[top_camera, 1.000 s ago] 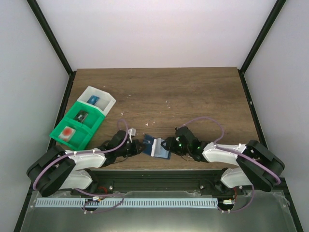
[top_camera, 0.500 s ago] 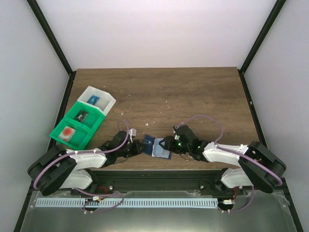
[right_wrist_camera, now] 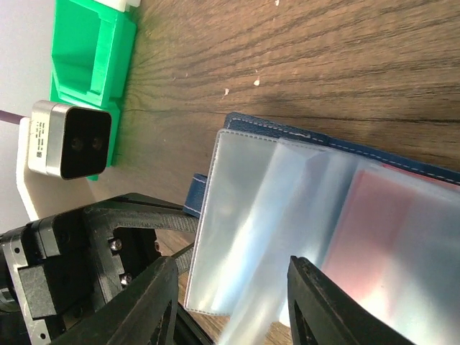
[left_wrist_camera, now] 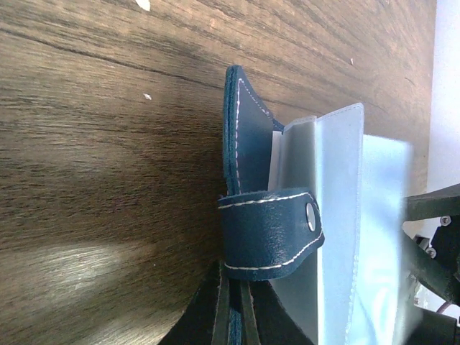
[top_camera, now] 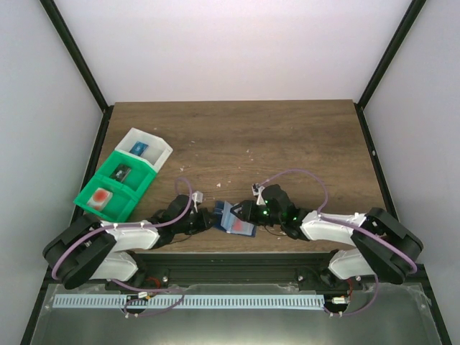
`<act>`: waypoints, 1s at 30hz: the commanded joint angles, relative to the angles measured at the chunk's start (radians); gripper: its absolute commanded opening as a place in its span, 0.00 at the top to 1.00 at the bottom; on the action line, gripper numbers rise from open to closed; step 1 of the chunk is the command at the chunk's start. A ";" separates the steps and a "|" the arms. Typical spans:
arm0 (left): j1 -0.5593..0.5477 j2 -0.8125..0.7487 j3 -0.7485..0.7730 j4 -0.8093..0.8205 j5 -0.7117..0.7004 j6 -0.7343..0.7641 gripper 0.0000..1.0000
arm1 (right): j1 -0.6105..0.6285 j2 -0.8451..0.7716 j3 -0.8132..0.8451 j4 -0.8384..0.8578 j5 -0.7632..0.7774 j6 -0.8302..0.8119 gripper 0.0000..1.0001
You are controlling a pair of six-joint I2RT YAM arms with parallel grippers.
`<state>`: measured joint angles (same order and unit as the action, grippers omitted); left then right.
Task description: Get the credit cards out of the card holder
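The card holder (top_camera: pixel 231 218) lies open on the table's near edge between my two grippers. In the left wrist view its dark blue flap (left_wrist_camera: pixel 248 136) stands on edge, with a snap strap (left_wrist_camera: pixel 269 230) and clear sleeves (left_wrist_camera: pixel 338 215) beside it. My left gripper (left_wrist_camera: pixel 233 323) is shut on the holder's blue leather edge. My right gripper (right_wrist_camera: pixel 233 309) is open, its fingers (right_wrist_camera: pixel 144 302) either side of the fanned clear sleeves (right_wrist_camera: pixel 251 208). A pinkish-red credit card (right_wrist_camera: pixel 392 244) shows inside a sleeve, and also in the top view (top_camera: pixel 236 224).
A green bin (top_camera: pixel 115 185) and a white bin (top_camera: pixel 146 147) stand at the left of the table; the green one (right_wrist_camera: pixel 86 50) holds a card with a red-orange blotch (top_camera: pixel 100 196). The left wrist camera (right_wrist_camera: pixel 66 140) is close to my right gripper.
My right gripper has shifted a little left and up over the holder. The clear sleeves have been turned over, and a reddish card now shows where a pale panel was.
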<state>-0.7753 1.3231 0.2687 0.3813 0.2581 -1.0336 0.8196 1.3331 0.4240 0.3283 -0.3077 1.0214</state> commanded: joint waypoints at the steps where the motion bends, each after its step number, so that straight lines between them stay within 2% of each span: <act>1: -0.008 0.021 -0.014 0.031 0.016 -0.008 1.00 | 0.007 0.031 0.008 0.101 -0.038 -0.006 0.57; 6: -0.007 0.027 -0.027 0.054 0.022 -0.025 1.00 | 0.006 0.087 0.036 0.156 -0.097 -0.021 0.57; 14: -0.010 0.000 -0.041 0.063 0.021 -0.044 1.00 | 0.009 0.104 0.060 0.083 -0.102 -0.054 0.53; 18: -0.010 0.006 -0.040 0.066 0.014 -0.052 1.00 | 0.009 0.051 0.083 -0.051 -0.068 -0.069 0.49; 23: -0.010 0.030 -0.014 0.061 0.019 -0.045 1.00 | 0.009 -0.066 0.089 -0.292 0.114 -0.074 0.48; 30: -0.010 0.035 -0.021 0.077 0.008 -0.049 1.00 | 0.009 -0.095 0.020 -0.317 0.132 -0.015 0.53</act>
<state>-0.7799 1.3418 0.2413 0.4332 0.2745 -1.0782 0.8219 1.2449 0.4736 0.0788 -0.2253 0.9741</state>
